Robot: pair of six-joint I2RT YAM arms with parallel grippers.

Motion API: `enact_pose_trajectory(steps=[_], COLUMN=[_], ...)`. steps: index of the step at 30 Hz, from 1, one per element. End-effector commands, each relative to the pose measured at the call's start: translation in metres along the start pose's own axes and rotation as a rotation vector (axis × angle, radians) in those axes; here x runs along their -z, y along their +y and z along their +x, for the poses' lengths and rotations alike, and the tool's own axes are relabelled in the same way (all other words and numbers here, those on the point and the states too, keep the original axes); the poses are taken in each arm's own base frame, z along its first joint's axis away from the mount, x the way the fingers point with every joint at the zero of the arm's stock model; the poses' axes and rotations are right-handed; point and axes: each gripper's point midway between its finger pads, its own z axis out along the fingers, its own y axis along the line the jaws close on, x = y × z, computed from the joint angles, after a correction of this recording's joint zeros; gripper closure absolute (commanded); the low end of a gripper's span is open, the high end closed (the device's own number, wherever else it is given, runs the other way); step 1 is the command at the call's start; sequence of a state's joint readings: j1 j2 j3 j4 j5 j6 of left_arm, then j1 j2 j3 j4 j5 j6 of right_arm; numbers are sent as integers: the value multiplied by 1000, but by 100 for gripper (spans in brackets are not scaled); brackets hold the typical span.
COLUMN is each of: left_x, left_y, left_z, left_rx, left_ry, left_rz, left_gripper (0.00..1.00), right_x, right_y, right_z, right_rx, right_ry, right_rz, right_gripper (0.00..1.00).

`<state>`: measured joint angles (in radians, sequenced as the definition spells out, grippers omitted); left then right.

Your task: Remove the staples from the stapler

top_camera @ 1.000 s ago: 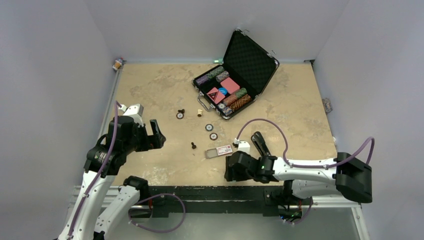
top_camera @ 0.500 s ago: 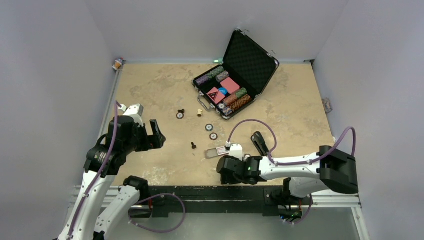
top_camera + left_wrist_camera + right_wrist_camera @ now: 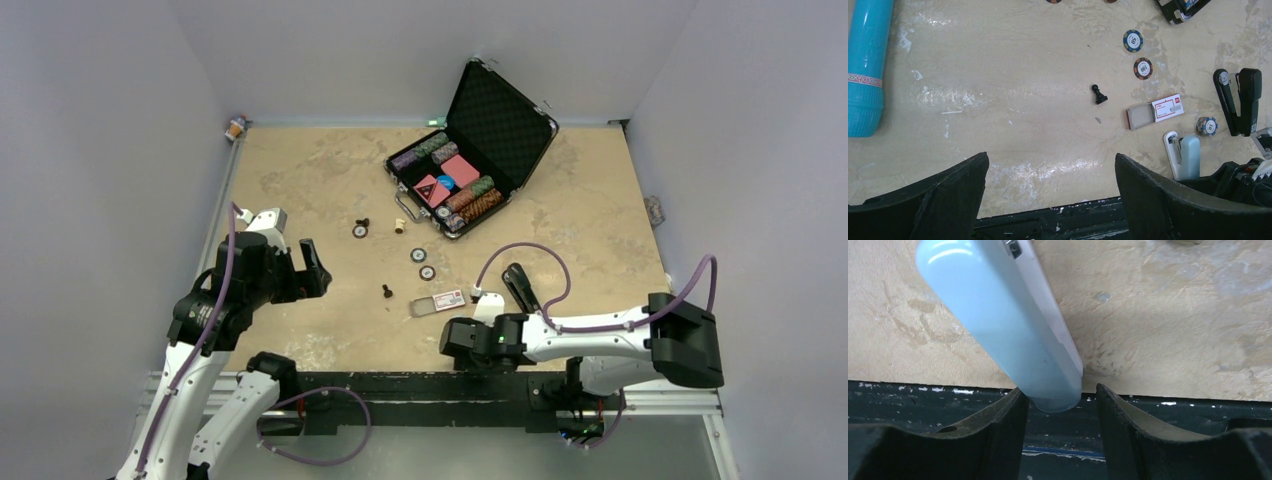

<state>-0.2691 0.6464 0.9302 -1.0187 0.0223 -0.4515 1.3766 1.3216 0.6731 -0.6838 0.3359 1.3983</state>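
Note:
A light-blue and white stapler lies near the table's front edge, also in the left wrist view. My right gripper is low at that edge; its open jaws straddle the stapler's near end, with a gap on the right side. A black stapler lies just to the right, on its side, its arms in a narrow V. No staples show in any view. My left gripper hovers open and empty over the table's left side.
A small red-and-white box with a grey tray slid out lies left of the blue stapler. A black pawn and loose poker chips lie mid-table. An open chip case stands at the back. A teal tube lies far left.
My right arm swung left along the front edge, then back a little to the right. The blue stapler shifted with it and now lies slightly nearer the edge. The left arm has not moved.

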Motion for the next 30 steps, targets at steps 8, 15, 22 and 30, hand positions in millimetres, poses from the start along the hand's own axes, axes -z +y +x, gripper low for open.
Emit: enact_pose_trajectory(steps=[8,15,22,30], left_x=[8,8,8,8], left_y=[-6,-6,-7,-6], left_z=[-14,-14,-13,-14], left_rx=[-18,-18,-20,-19], left_ry=[-51,-51,-50,-50], left_rz=[30,30,32,31], left_gripper=[0,0,0,0], right_x=[25,15,2,-4], right_y=[17,21,14,17], right_z=[-35,-33,-26,-26], right_rx=[-25,57,63,95], right_ry=[-133,-132,-118,-125], right_rz=[-9,-5,23,37], right_gripper=[40,39,39,45])
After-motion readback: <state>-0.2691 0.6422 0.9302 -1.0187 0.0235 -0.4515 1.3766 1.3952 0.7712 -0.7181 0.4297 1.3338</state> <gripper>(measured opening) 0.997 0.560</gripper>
